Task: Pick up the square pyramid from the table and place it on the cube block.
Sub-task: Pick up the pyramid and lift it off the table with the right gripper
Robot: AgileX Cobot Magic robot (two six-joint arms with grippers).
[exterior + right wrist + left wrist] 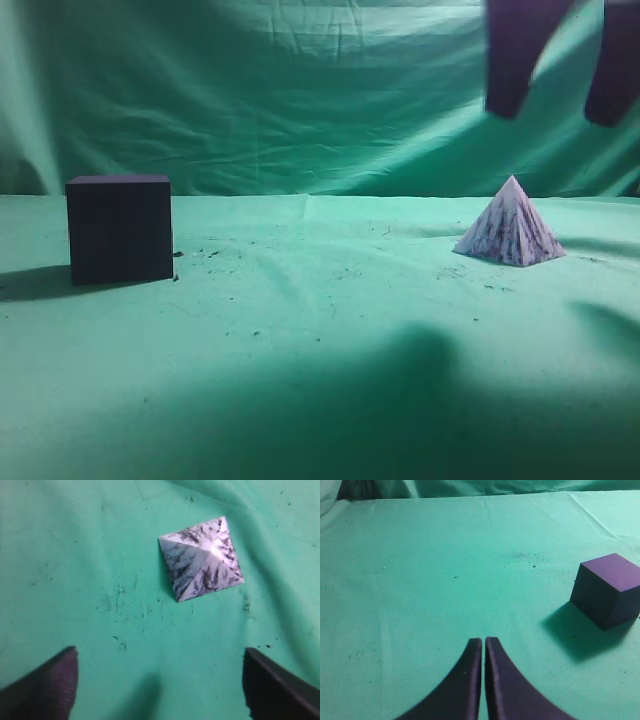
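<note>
cube block [120, 229] upright on green-cloth table [330, 330], near left edge | left gripper [483, 642] low over bare cloth, jaws pressed together, holding nothing, cube to its right | square pyramid [510, 224] base-down near right edge, well apart from cube | right gripper [558, 108] hangs above pyramid, jaws spread wide, touching nothing

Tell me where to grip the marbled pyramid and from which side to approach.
Come straight down with the open right gripper, which hangs above. Close on two opposite sloped faces low near the base of the square pyramid. It stands upright on the table, and higher up the faces taper, so fingers would likely slip.
</note>
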